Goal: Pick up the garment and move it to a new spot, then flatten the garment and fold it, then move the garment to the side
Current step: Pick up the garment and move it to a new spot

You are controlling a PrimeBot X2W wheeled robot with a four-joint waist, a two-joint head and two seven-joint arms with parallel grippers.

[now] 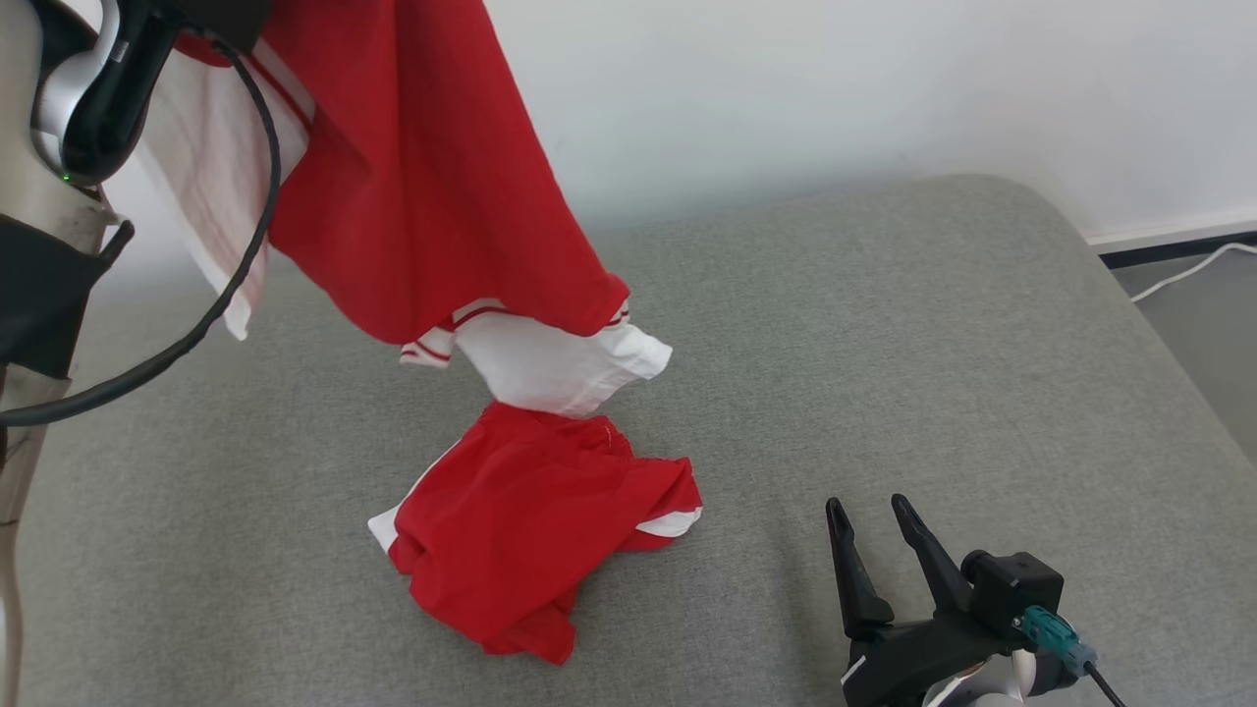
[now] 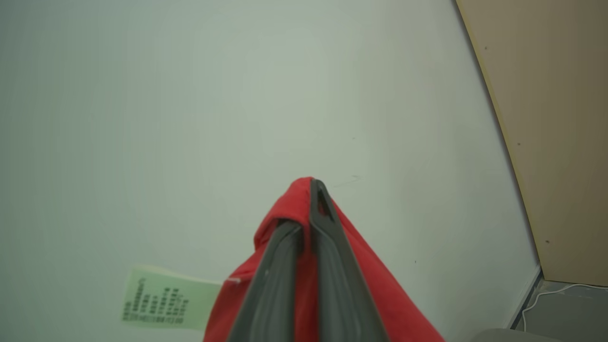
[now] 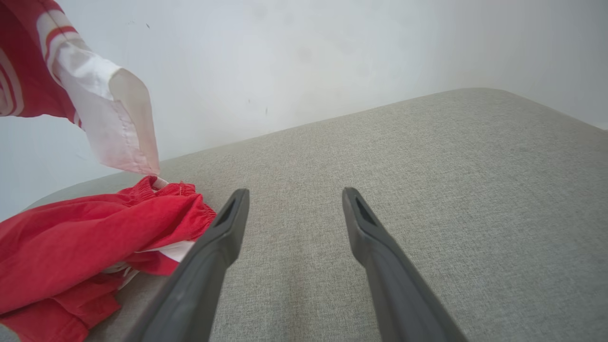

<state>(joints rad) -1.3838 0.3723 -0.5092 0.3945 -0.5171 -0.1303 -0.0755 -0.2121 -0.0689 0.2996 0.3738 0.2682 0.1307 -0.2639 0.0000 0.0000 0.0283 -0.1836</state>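
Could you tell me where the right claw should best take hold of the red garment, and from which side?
Probably the white flap of the garment, approached from the robot's right: it hangs above the cushion, facing the open right claw, while the left claw holds the top.

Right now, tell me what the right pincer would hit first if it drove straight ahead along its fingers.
Likely bare grey cushion: the open right pincer points low across it toward the white wall beyond. The red garment lies off to its left, out of that line. Depth is unclear.
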